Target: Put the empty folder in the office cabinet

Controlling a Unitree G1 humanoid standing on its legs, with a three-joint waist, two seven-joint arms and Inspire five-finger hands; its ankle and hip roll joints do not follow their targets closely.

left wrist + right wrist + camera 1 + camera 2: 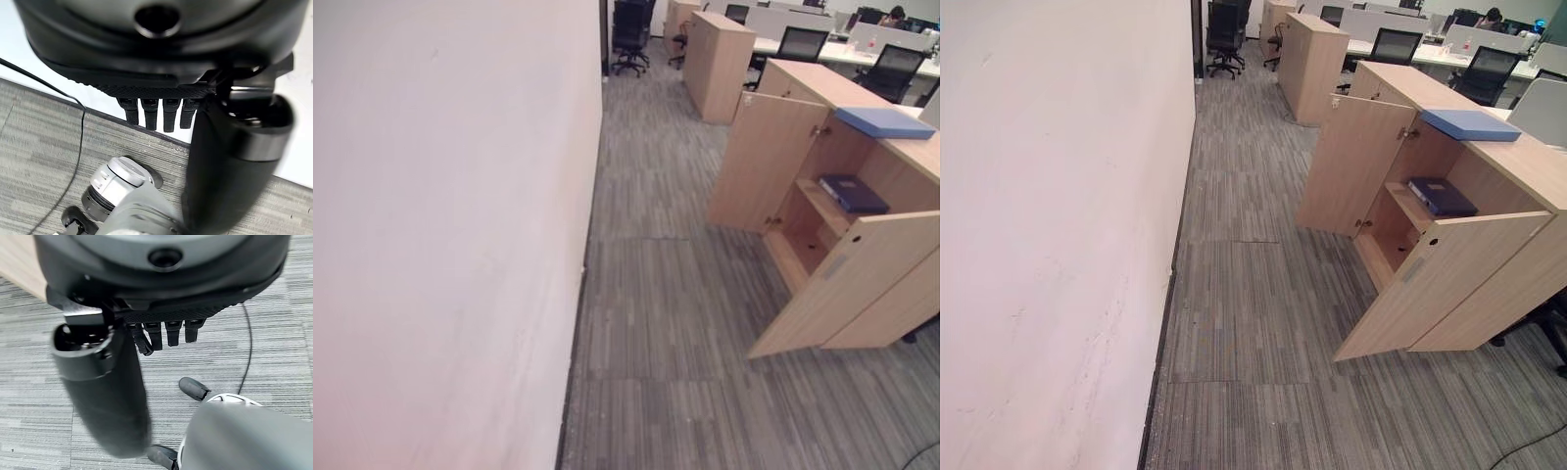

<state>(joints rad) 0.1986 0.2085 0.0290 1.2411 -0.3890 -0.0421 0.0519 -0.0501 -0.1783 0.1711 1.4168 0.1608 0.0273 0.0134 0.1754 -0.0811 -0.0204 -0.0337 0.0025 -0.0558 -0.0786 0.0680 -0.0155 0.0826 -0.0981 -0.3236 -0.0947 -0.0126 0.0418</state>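
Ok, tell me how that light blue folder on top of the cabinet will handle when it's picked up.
The light blue folder lies flat and thin on the cabinet top, so it is probably light and may be hard to get fingers under. Its edges look straight, suggesting a fairly stiff cover. Its surface looks smooth, so it could slide when pushed. Both hands, left and right, hang empty.

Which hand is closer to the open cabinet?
Right, probably. The cabinet stands on the robot's right, and the right hand hangs over carpet beside a wooden panel. The left hand hangs by the white wall, on the far side.
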